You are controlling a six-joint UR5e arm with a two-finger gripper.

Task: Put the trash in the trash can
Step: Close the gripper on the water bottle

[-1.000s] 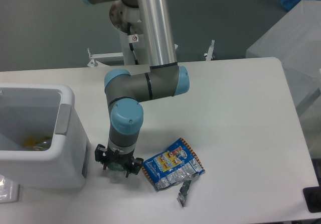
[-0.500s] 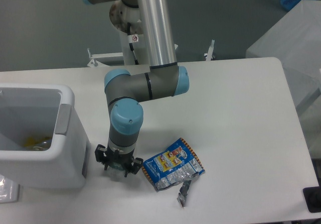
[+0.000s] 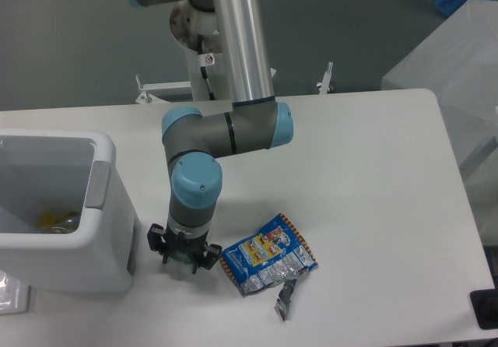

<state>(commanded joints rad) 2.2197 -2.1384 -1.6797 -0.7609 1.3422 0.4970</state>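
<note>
The hand point(image 3: 182, 255) points straight down on the worktop point(image 3: 366, 168) right beside the trash can point(image 3: 58, 211), snack bag point(image 3: 267, 264) just to its right, can't tell if it's pinching anything.

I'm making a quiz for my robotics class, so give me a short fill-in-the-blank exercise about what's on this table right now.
1. The blue-and-silver snack bag lies flat on the white ____.
2. The small silver foil scrap lies just in ____ of the snack bag, nearer the camera.
3. The gripper points down between the snack bag and the white ____.
4. The trash can has a ____ tab on its side.

Missing words: table; front; trash can; grey
</note>
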